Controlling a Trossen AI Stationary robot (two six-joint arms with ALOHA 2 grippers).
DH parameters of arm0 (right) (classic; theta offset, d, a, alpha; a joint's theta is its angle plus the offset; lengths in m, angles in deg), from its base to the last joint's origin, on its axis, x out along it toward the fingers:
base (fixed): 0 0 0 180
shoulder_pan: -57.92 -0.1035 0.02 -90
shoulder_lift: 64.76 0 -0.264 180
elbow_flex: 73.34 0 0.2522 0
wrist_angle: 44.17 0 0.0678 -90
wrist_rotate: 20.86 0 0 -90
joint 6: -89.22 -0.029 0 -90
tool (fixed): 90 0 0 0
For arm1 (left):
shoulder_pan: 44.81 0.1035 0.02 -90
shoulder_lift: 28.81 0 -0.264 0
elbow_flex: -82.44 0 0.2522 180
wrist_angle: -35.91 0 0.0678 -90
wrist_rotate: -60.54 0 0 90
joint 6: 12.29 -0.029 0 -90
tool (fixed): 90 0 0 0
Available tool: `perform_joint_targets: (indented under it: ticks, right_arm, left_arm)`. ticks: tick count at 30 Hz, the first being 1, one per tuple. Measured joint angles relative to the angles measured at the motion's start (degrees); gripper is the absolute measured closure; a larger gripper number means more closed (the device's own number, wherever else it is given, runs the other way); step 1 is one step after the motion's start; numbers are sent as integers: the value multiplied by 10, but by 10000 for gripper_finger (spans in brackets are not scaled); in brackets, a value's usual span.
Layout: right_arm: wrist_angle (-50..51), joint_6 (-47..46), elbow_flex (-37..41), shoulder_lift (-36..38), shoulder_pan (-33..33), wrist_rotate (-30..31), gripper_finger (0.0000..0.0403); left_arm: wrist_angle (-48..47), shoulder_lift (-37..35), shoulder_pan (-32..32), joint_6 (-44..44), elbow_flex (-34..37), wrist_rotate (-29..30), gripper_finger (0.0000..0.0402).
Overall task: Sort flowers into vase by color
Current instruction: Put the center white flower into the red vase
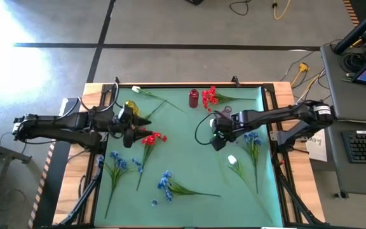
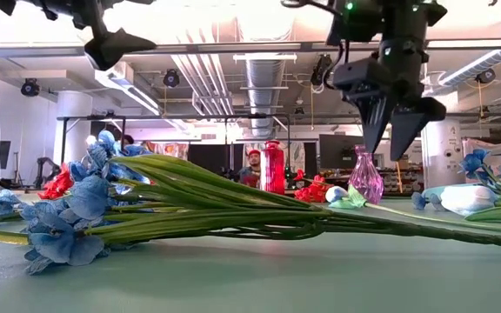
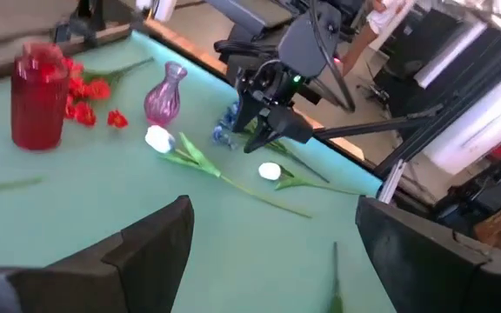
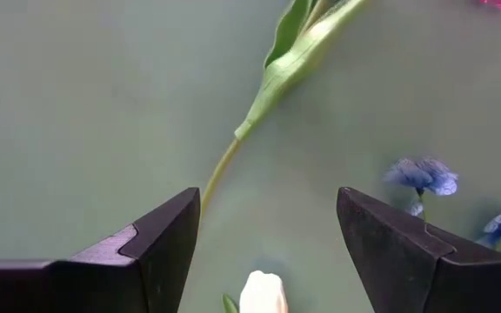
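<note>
Though the grippers are over the mat [image 1: 189, 203], almost nothing looks sorted yet. A red vase [image 1: 194, 98] and a pink vase [image 1: 226, 111] stand near the far edge of the table, both seemingly empty; no stem can be seen in either. Red flowers [image 1: 213, 97] lie just beside the red vase, not in it.

Still loose on the mat:
- a red flower [image 1: 150, 138] left of centre, just beside the left gripper [image 1: 129, 132]
- blue flowers [image 1: 117, 162] toward the left edge
- another blue spray [image 1: 165, 181] near the front edge
- more blue [image 1: 253, 138] toward the right edge
- a white tulip [image 1: 232, 161] right of centre
- a white bud [image 1: 136, 90] by the far-left corner

Judgement: basically all of the sorting is left.

Left gripper: jaws wide, empty, above the mat. Right gripper [image 1: 218, 136]: jaws wide, empty, hanging over the right-centre area, between the pink vase and the white tulip.

View differences:
- The right wrist view shows a white bud tip [image 4: 262, 292] right between its fingers [image 4: 159, 235], plus a green stem [image 4: 272, 83] ahead. The overhead cannot show that alignment.
- The left wrist view shows a second white tulip [image 3: 158, 138] just beside the pink vase.
- The low view shows both grippers clear above the mat, touching nothing.
- Only the overhead shows the full spread.
</note>
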Motion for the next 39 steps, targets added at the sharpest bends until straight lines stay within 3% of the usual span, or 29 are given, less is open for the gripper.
perform_joint_targets:
  ticks: [11,22,39]
  right_arm:
    - [-21,-9,1,-9,-3,63,140]
    - [-63,-47,3,-11,-4,72,140]
    - [-105,-65,4,-112,-9,74,140]
  left_arm:
    - [-5,2,0,7,1,-19,93]
    - [-5,3,0,-8,3,-29,93]
    - [-39,8,0,-23,6,-30,93]
